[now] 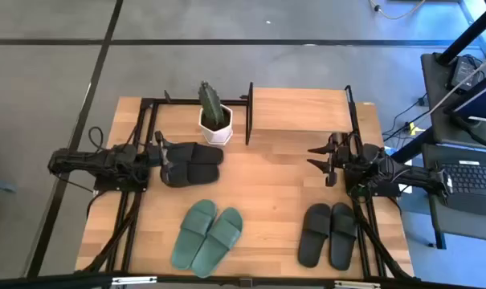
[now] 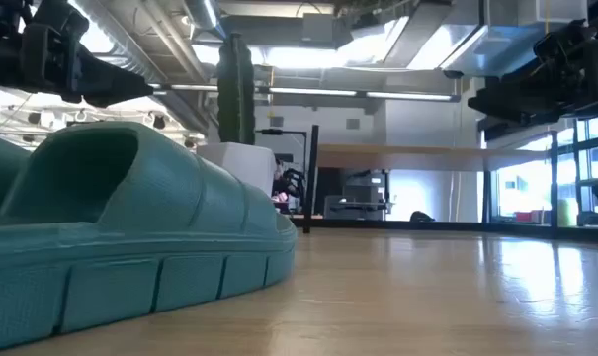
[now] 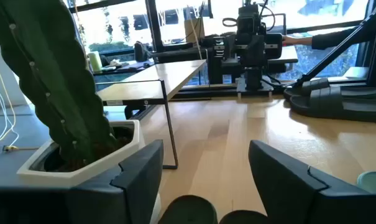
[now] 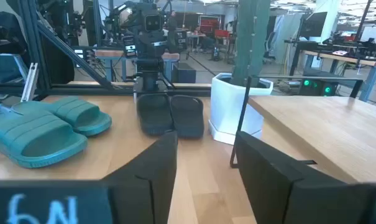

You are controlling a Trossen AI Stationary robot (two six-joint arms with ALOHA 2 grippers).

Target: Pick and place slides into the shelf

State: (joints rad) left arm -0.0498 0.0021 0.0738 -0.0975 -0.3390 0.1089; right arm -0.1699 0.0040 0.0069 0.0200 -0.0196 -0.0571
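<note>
The shelf (image 1: 300, 110) stands at the table's far edge, its light top board bare. One black pair of slides (image 1: 190, 163) lies left of centre. The sage-green pair (image 1: 206, 235) lies near the front, and the second black pair (image 1: 328, 234) lies at the front right. My left gripper (image 1: 165, 157) is open at the left end of the first black pair; the slides' ends (image 3: 188, 210) show between and below its fingers. I cannot see it touching them. My right gripper (image 1: 319, 158) is open above bare table, right of centre, pointing left (image 4: 206, 168).
A cactus in a white pot (image 1: 214, 120) stands just left of the shelf, close behind the first black pair. The black table frame (image 1: 146, 104) runs along the left, far and right sides. Bare wood (image 1: 267, 172) lies between the two grippers.
</note>
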